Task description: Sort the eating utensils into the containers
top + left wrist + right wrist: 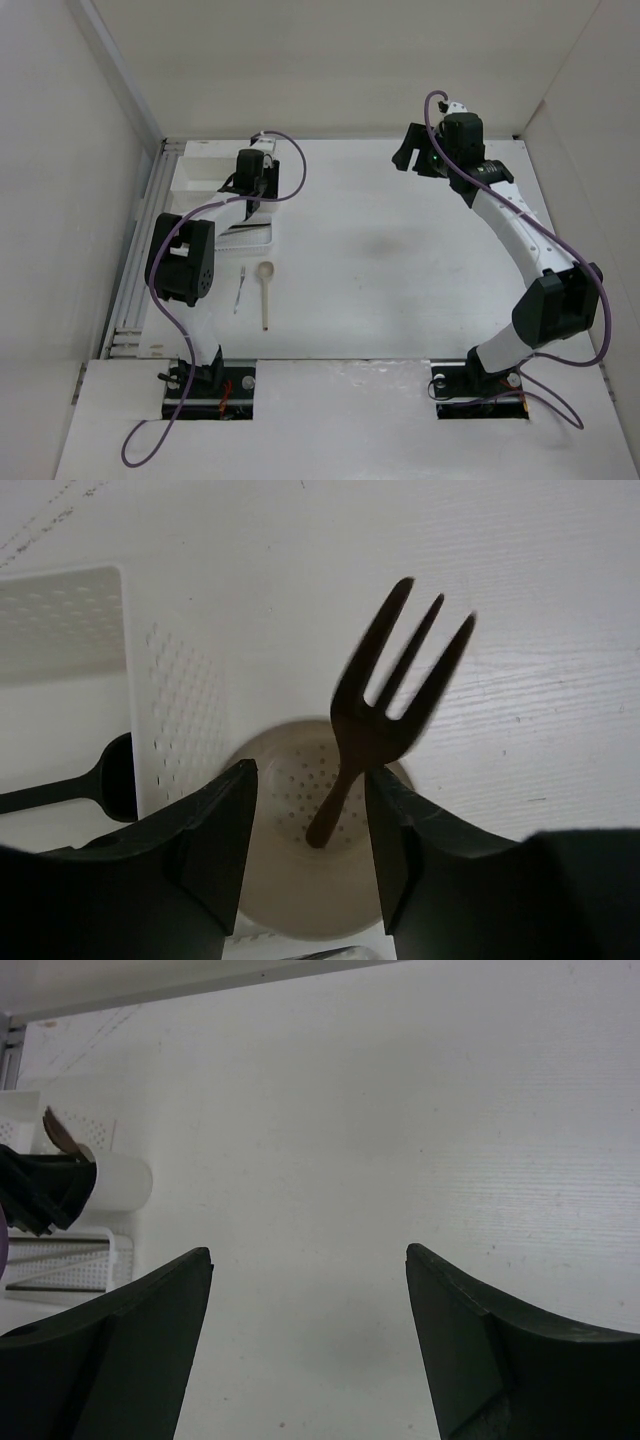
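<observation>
Blurred brown fork (pixel 385 705); dark spoon (pixel 100 780) cut by left edge.

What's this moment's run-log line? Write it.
left gripper open over cup | brown fork tines up, handle in cup | right gripper open, empty | wooden spoon, thin metal fork on table

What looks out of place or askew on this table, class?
The pale wooden spoon and thin metal fork lie loose on the table, unsorted. In the left wrist view, the brown fork leans askew in the round cup, tines up and blurred.
</observation>
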`<state>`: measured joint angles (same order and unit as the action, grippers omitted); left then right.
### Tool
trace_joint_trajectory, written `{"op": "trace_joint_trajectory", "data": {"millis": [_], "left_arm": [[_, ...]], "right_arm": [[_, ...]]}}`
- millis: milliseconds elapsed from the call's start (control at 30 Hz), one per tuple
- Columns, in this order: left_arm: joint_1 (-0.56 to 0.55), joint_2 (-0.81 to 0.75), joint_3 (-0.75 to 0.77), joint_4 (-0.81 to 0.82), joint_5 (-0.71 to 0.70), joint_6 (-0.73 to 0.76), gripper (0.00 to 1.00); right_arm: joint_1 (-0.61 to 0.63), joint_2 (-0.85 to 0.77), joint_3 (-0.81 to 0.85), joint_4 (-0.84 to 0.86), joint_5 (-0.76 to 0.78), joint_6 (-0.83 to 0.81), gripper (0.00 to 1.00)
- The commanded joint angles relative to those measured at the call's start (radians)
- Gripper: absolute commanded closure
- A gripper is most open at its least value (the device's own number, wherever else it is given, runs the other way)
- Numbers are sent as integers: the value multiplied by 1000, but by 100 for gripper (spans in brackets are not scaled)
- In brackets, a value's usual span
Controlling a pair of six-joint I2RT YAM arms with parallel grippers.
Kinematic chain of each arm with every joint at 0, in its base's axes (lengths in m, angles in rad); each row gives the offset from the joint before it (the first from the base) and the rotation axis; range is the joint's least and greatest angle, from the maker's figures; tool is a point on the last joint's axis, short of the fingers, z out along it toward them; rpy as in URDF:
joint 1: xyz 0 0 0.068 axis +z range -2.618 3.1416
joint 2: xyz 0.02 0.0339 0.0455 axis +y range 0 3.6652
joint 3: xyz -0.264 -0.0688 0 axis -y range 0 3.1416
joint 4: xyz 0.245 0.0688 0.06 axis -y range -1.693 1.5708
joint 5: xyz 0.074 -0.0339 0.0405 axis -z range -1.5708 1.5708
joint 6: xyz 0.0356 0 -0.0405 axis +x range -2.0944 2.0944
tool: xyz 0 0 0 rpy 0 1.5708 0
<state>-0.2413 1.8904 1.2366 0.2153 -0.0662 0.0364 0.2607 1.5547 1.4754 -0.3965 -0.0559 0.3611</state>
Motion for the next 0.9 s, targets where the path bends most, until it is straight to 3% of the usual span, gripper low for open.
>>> {"op": "trace_joint_trajectory", "data": {"millis": [0,100,233,433,867], "left_arm": [[-4,-34,-11,13,-17,-4,56],[-4,-43,-20,13,-17,-4,71],[-4,-63,-31,22,-17,-13,71],[-13,-102,-31,4,-17,-13,55],[-22,-218,-9,-85,-27,28,54]], "right_arm": [[-6,-36,2,10,16,-11,17],[-6,-45,2,10,7,-11,17],[-6,-45,-7,10,7,-11,17],[-6,-54,-7,19,-4,-11,17],[-6,-133,-81,51,-33,-11,17]]}}
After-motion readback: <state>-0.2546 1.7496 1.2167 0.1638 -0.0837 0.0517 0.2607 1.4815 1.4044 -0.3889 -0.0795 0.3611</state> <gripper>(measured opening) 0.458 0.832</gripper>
